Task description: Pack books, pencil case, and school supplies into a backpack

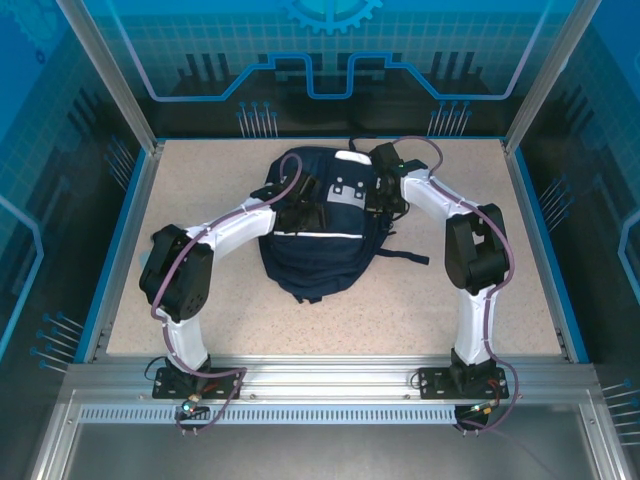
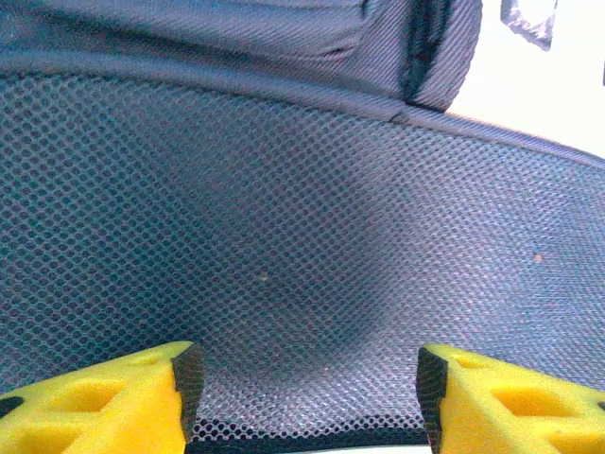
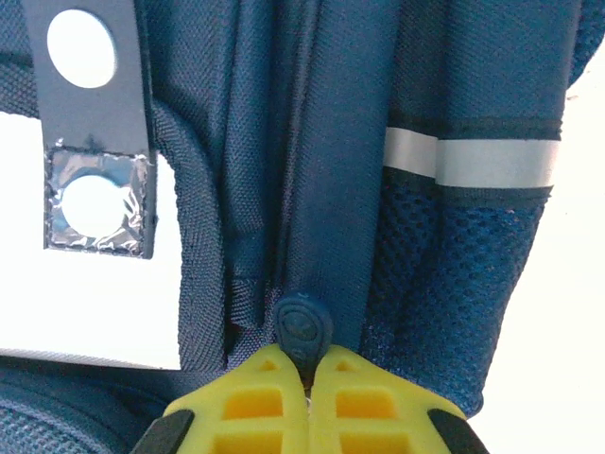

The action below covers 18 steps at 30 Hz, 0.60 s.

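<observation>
The backpack (image 1: 315,235) lies flat in the middle of the worktop (image 1: 200,190), with both arms bent over it; the step in hand, as I judge, is the work on the zipper, though whether to open or to close the bag I cannot tell. The right gripper (image 3: 307,378) is pressed together on the small dark zipper pull (image 3: 302,326), not far from a white reflective stripe (image 3: 473,163); the left gripper (image 2: 307,402) is spread, with nothing between its yellow fingers (image 2: 113,407), close over the mesh panel (image 2: 284,236) of the bag. The next move calls for a steady pull along the zip line, while the left side keeps the fabric from bunching; the worktop is speckled beige; around it stand aluminium posts (image 1: 105,70) and blue printed wall panels (image 1: 330,50).
</observation>
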Each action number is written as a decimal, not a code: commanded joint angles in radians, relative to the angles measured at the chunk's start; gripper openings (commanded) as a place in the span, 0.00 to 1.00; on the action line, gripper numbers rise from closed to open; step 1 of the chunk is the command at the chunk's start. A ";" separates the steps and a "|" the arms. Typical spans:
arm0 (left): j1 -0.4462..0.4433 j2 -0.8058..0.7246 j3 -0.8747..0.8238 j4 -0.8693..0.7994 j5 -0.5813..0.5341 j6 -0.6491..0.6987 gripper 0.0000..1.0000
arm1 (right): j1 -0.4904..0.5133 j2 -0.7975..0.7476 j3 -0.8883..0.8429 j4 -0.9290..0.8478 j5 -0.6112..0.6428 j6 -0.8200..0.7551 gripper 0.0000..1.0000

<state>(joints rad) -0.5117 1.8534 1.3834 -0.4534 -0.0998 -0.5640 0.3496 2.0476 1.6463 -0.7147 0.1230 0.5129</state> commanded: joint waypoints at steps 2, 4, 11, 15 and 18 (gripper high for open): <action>0.000 0.011 0.073 0.015 0.066 0.042 0.59 | -0.019 -0.058 -0.036 0.008 0.010 -0.017 0.02; -0.001 0.034 0.098 0.030 0.095 0.038 0.55 | -0.019 -0.093 -0.068 0.030 -0.005 -0.026 0.00; -0.003 0.144 0.190 0.062 0.153 0.001 0.44 | -0.018 -0.246 -0.258 0.190 -0.144 -0.114 0.00; -0.002 0.214 0.245 0.012 0.120 -0.022 0.35 | -0.018 -0.316 -0.350 0.247 -0.206 -0.147 0.00; -0.003 0.249 0.257 -0.012 0.094 -0.038 0.32 | -0.017 -0.358 -0.410 0.276 -0.255 -0.160 0.00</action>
<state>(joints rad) -0.5117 2.0636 1.6066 -0.4202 0.0147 -0.5777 0.3454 1.7462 1.2781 -0.4847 -0.0383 0.3908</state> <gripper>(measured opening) 0.322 0.060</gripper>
